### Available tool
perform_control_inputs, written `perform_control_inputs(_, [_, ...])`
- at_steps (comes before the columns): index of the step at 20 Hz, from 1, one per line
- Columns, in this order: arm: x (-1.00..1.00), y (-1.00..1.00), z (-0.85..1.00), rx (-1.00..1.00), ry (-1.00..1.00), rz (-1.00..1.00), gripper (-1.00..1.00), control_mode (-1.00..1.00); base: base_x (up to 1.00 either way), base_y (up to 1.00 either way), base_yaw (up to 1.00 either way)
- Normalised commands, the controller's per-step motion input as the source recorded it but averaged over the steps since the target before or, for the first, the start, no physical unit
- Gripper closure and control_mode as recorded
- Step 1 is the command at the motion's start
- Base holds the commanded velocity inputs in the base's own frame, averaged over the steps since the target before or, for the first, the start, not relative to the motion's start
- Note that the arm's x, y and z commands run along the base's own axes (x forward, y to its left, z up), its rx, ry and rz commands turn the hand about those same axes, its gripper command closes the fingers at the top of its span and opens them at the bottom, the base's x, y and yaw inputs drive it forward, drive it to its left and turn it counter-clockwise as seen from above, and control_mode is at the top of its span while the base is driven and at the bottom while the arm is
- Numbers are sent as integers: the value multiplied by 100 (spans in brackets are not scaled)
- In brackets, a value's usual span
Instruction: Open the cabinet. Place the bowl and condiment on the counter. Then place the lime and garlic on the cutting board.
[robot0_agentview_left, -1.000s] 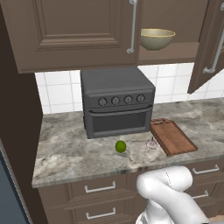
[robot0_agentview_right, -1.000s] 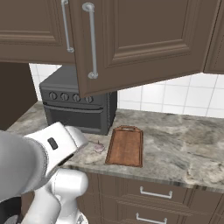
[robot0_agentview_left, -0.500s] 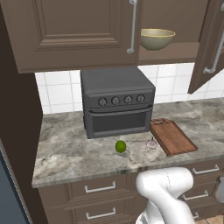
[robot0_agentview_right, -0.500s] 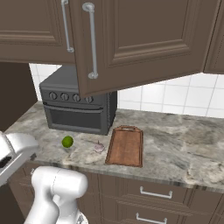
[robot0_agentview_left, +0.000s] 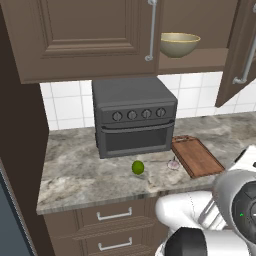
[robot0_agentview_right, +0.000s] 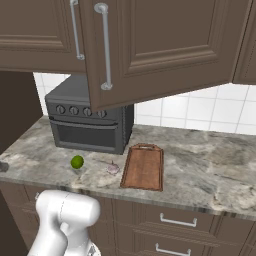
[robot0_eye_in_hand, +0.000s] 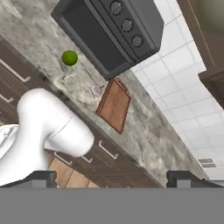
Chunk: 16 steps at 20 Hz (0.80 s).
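One bowl (robot0_agentview_left: 179, 44) sits upright on the shelf of the open cabinet (robot0_agentview_left: 90, 37), its right edge clear of the swung-out door in the left base view; in the right base view that door hides it altogether. One lime (robot0_agentview_left: 138, 167) and one garlic (robot0_agentview_left: 173, 163) lie on the counter (robot0_agentview_left: 75, 170) in front of the toaster oven (robot0_agentview_left: 132, 116), the garlic between the lime and the cutting board (robot0_agentview_left: 197, 156), just beside the board's near corner but not on it. One cutting board lies flat with its long axis running from the counter's front edge back toward the tiled wall (robot0_agentview_right: 200, 110), its handle end at the wall side. Garlic's stem points up and back toward the tiled wall. No shaker can be made out. Two finger tips (robot0_eye_in_hand: 41, 178) of the gripper (robot0_eye_in_hand: 111, 179) stand wide apart at the bottom of the hand view, released, with nothing between them.
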Motion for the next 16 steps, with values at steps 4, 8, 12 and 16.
perform_control_inputs(4, [34,47,19,-14,0,-21,-100,-100,0,0,0])
perform_control_inputs(8, [26,10,18,-7,7,-7,-100,-100,0,0,0])
perform_control_inputs(12, [11,-7,2,0,0,1,-100,-100,0,0,0])
perform_control_inputs(16, [41,-3,16,0,4,1,-100,-100,0,0,0])
